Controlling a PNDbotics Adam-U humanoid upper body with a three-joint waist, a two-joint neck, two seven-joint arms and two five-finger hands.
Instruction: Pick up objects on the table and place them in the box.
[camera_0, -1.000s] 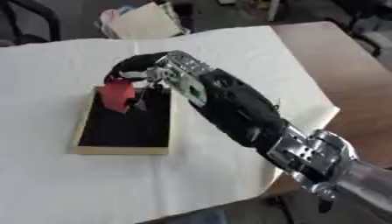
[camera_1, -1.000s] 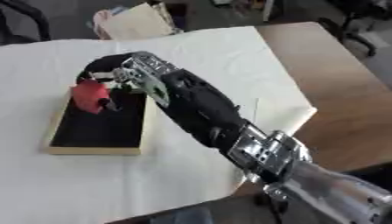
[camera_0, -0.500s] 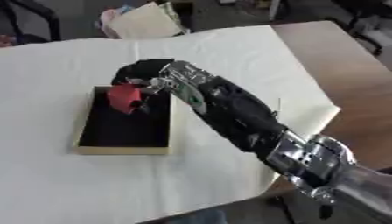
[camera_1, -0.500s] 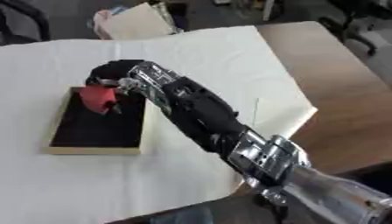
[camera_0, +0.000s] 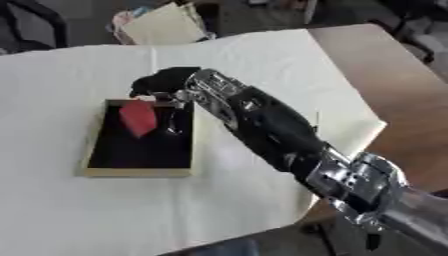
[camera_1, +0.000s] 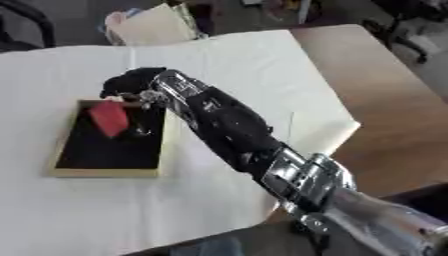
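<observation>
The robot's right arm, black with a silver joint nearest the camera, enters from the lower right and reaches diagonally across the white cloth covering the wooden desk. Beyond the cloth's near edge lies the shallow rectangular box, pale wooden rim around a black floor, set left of centre. The right hand sits over the far right corner of the box, its dark fingers curled downward above the rim; whether they touch anything cannot be told.

The small red angular object lies within the box, in its far half, seen against the black floor just below and left of the hand, apart from the fingers. A second ago the red object was held up at the fingertips, above the far left part of the box; half a second ago it was still at the fingers; now it is lower, separate from the hand, and the hand is slightly lower and farther right.

At the far edge, beyond the cloth, rests a cream-coloured folder or paper stack.
</observation>
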